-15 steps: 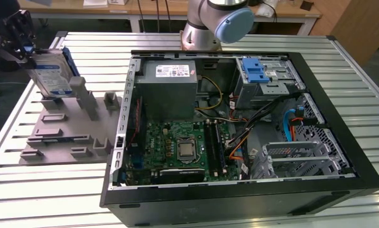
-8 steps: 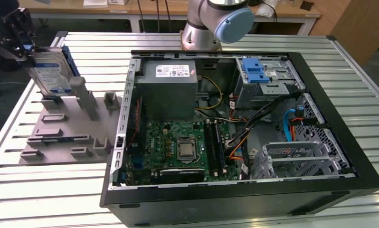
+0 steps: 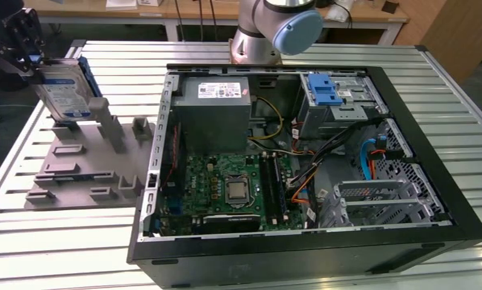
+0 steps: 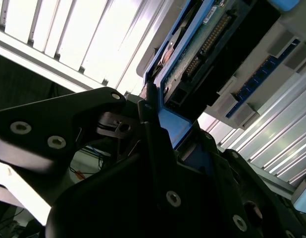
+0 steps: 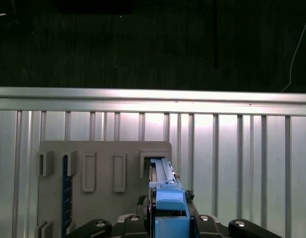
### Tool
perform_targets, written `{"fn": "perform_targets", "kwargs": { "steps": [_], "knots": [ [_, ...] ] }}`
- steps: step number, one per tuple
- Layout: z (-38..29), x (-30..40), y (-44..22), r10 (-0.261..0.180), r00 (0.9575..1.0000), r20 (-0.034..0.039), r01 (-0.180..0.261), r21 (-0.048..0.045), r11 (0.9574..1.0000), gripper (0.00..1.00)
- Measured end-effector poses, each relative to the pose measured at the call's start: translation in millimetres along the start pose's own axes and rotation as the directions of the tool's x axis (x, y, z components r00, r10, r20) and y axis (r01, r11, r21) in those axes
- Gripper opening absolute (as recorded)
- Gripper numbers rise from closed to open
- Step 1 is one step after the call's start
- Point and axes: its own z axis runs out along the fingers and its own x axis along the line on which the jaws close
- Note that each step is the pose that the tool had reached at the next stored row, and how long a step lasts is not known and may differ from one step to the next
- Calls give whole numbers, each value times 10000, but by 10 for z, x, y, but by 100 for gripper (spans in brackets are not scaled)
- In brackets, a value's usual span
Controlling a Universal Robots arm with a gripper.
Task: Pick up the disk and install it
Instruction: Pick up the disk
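Disk (image 3: 64, 90): silver drive with a white-and-blue label and a blue frame. We log it standing upright outside the computer case (image 3: 305, 266), on the exterior view's left of the case and well apart from its open bay. Its lower edge meets a slot of the grey fixture plate (image 3: 80, 181). Whether it is seated there or just clear of it, we cannot tell.

Gripper (image 3: 40, 60): clenched on the disk's upper end. In the first wrist view we see the blue frame edge-on (image 5: 163, 173) running between the black fingers (image 5: 202, 223). In the second wrist view the disk's circuit-board side (image 4: 192, 54) rises out of the gripper (image 4: 163, 124).

Fixture plate: lies flat on the slatted metal table (image 3: 64, 254), just beside the case's wall on the exterior view's left.

Case contents, lid off: grey power supply (image 3: 212, 121), green motherboard (image 3: 224, 187), and a bare blue bracket (image 3: 325, 90) in the drive cage.

Arm base (image 3: 277, 27): stands behind the case.
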Motion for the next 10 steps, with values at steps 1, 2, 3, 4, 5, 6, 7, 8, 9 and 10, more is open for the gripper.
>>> {"fn": "perform_targets", "kwargs": {
  "steps": [1, 2, 3, 4, 5, 6, 7, 8, 9, 10],
  "knots": [
    [-5, 0, 0, 0, 10000, 0, 0, 0, 10000, 36],
    [-6, 0, 0, 0, 10000, 0, 0, 0, 10000, 36],
    [-6, 0, 0, 0, 10000, 0, 0, 0, 10000, 36],
    [-6, 0, 0, 0, 10000, 0, 0, 0, 10000, 36],
    [-6, 0, 0, 0, 10000, 1, 0, 0, 10000, 36],
    [-7, 0, 0, 0, 10000, 0, 0, 0, 10000, 36],
    [-7, 0, 0, 0, 10000, 0, 0, 0, 10000, 36],
    [-8, 0, 0, 0, 10000, 0, 0, 0, 10000, 36],
    [-8, 0, 0, 0, 10000, 0, 0, 0, 10000, 36],
    [-11, 0, 1, 0, 10000, -1, 0, -1, 10000, 36]
  ]
}}
